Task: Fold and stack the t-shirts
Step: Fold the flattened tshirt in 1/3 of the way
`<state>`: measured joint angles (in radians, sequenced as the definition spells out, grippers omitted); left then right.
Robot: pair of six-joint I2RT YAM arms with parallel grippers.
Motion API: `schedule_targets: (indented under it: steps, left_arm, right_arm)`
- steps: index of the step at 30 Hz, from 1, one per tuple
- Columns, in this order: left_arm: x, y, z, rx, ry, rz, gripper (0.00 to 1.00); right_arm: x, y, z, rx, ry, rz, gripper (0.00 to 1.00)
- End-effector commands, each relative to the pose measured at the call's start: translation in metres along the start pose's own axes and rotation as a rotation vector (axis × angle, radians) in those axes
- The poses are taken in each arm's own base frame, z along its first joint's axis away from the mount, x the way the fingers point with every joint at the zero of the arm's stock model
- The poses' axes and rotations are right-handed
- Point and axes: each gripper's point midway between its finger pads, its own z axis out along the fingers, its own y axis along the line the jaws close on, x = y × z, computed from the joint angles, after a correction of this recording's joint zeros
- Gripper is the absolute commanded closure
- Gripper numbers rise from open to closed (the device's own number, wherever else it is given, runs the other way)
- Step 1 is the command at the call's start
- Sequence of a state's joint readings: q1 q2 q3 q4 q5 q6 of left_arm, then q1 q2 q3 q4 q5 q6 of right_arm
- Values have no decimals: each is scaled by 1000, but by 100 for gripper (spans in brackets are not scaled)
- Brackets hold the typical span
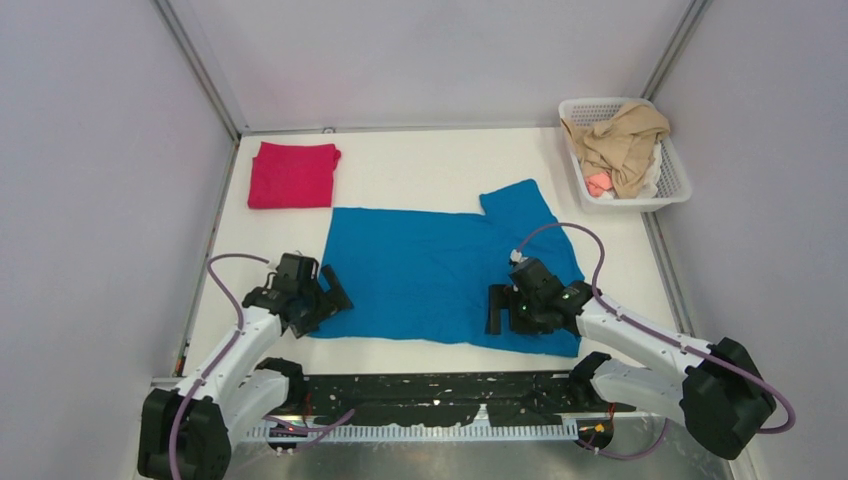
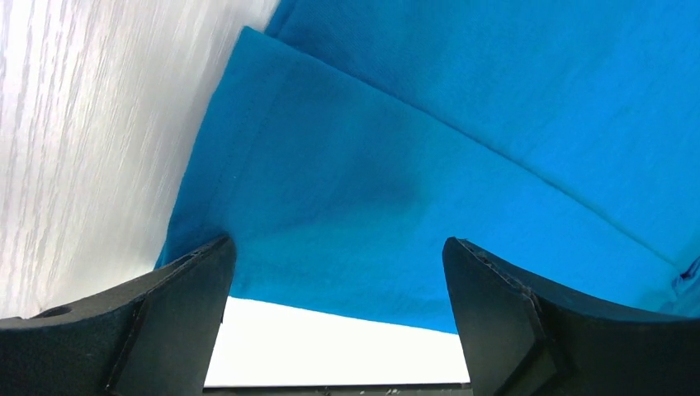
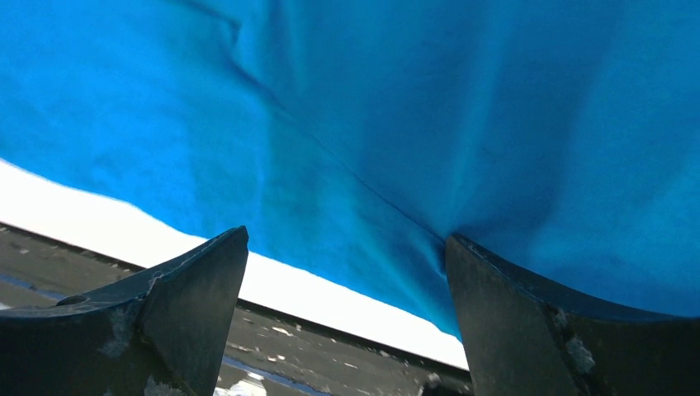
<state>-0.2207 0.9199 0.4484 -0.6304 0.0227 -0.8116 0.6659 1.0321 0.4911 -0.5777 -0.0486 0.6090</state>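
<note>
The bright blue t-shirt [image 1: 430, 270] lies spread flat in the middle of the white table, one sleeve sticking out at the back right. The crimson t-shirt [image 1: 292, 174] lies folded at the back left. My left gripper [image 1: 328, 296] is open at the blue shirt's near left corner; in the left wrist view [image 2: 338, 272] its fingers straddle the hem of the blue cloth [image 2: 371, 190]. My right gripper [image 1: 497, 312] is open over the shirt's near right edge; in the right wrist view [image 3: 347, 264] one fingertip [image 3: 470, 264] touches the blue cloth [image 3: 371, 115].
A white plastic basket [image 1: 670, 195] with beige and other clothes stands at the back right. Grey walls close the table on three sides. A black rail [image 1: 430, 392] runs along the near edge between the arm bases.
</note>
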Motion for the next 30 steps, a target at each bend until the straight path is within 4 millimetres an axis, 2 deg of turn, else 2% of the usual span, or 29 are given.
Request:
schedule_targets:
  steps: [1, 9, 12, 17, 20, 21, 22, 23, 24, 25, 26, 27, 28, 29, 30]
  left_arm:
    - [35, 36, -9, -131, 116, -12, 0]
    - [47, 41, -12, -113, 129, -29, 0]
    - [46, 40, -17, -99, 113, -38, 0]
    - [33, 25, -31, -26, 51, -35, 0]
    - [2, 2, -46, 35, -53, -18, 0]
    - [-14, -4, -50, 32, -101, -10, 0]
    - [-31, -13, -56, 33, -147, -6, 0]
    - [-51, -26, -66, 47, -195, 6, 0]
    - [-68, -36, -70, 45, -222, 24, 0]
    - [-86, -46, -74, 36, -246, 34, 0]
    - [-104, -55, -75, 14, -263, 46, 0]
    - [-121, -63, -76, -5, -270, 62, 0]
    - [-136, -72, -74, -21, -256, 79, 0]
    - [-149, -79, -68, -40, -243, 94, 0]
    - [-165, -88, -63, -48, -239, 106, 0]
  right_arm:
    - [15, -33, -18, 175, 33, 50, 5]
    - [-7, -29, -19, 197, -22, 22, 5]
    - [-34, -15, -29, 153, -115, -9, 5]
    - [-93, 8, -69, 109, -338, -51, 5]
    - [-129, 0, -88, 203, -475, -12, 5]
    - [-144, 4, -97, 203, -527, 8, 5]
    - [-156, -2, -99, 248, -558, 32, 5]
    - [-174, 2, -109, 250, -616, 60, 5]
    - [-183, -1, -106, 269, -622, 73, 5]
    - [-200, 5, -107, 257, -639, 72, 5]
    - [-220, 3, -112, 257, -664, 100, 5]
    - [-228, 4, -105, 241, -634, 88, 5]
    - [-251, -1, -115, 235, -668, 122, 5]
    - [-258, -4, -102, 241, -627, 119, 5]
    - [-278, -12, -112, 250, -658, 151, 5]
